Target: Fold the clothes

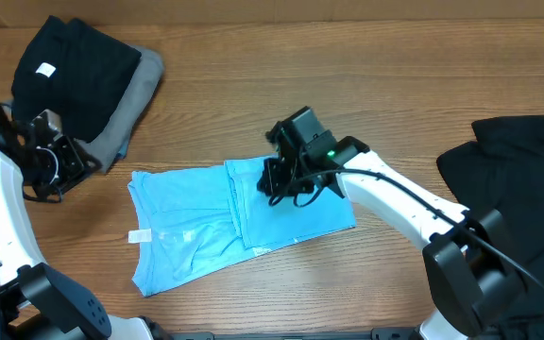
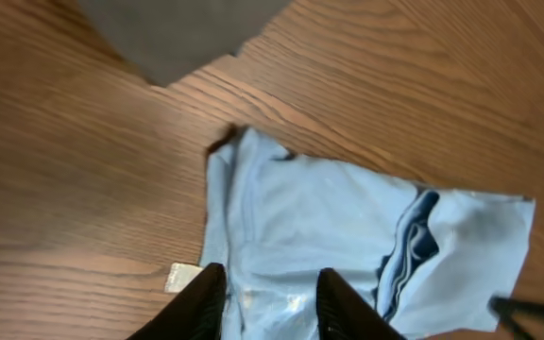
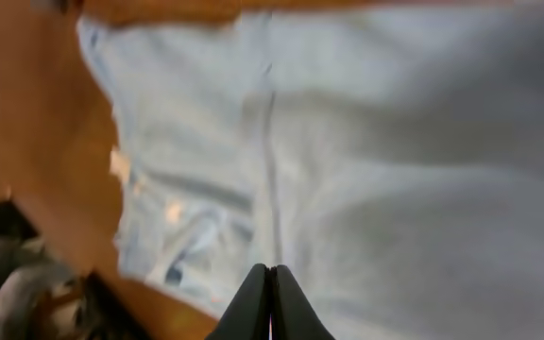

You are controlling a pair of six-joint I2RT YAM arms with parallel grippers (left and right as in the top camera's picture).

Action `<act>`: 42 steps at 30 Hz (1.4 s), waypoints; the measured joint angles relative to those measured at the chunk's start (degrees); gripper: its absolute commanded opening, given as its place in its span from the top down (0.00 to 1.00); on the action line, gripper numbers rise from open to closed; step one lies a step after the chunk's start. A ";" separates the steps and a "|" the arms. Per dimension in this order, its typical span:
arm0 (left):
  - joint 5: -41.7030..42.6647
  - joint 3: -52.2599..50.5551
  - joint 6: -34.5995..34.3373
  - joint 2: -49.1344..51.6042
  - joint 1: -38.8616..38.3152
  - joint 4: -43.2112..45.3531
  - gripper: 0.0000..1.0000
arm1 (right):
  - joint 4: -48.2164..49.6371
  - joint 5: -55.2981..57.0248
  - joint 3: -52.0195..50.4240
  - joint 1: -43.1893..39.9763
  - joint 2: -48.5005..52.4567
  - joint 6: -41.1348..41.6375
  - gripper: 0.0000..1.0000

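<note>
Far left: black garment point(image 1: 69, 57) is seen stacked on a grey garment point(image 1: 132, 102) on the wooden table point(image 1: 366, 66). The left gripper point(image 1: 59, 161) is placed just beside the grey garment's lower edge, well apart from the shirt; its fingers point(image 2: 206, 307) are held moderately apart, with nothing between them.

Centre: light blue T-shirt point(image 1: 192, 227) is laid flat, its right part folded over onto the middle. A white tag point(image 1: 140, 236) is noted at its left edge. The right gripper point(image 1: 274, 187) is positioned over the folded layer, fingers pressed together, no fabric seen pinched.

Far right: second black garment point(image 1: 522, 179) is heaped.
</note>
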 measured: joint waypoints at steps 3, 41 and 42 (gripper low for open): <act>0.24 0.00 1.42 0.00 -2.40 -0.20 0.58 | 3.52 3.30 -0.02 -0.22 0.59 2.84 0.95; -3.43 -12.26 0.94 0.00 -7.28 7.82 0.61 | -6.58 -1.29 1.99 -6.34 2.64 2.27 0.96; -2.91 -12.26 1.14 0.00 -7.28 7.82 0.61 | -6.58 -0.90 1.99 -5.97 3.58 3.74 0.96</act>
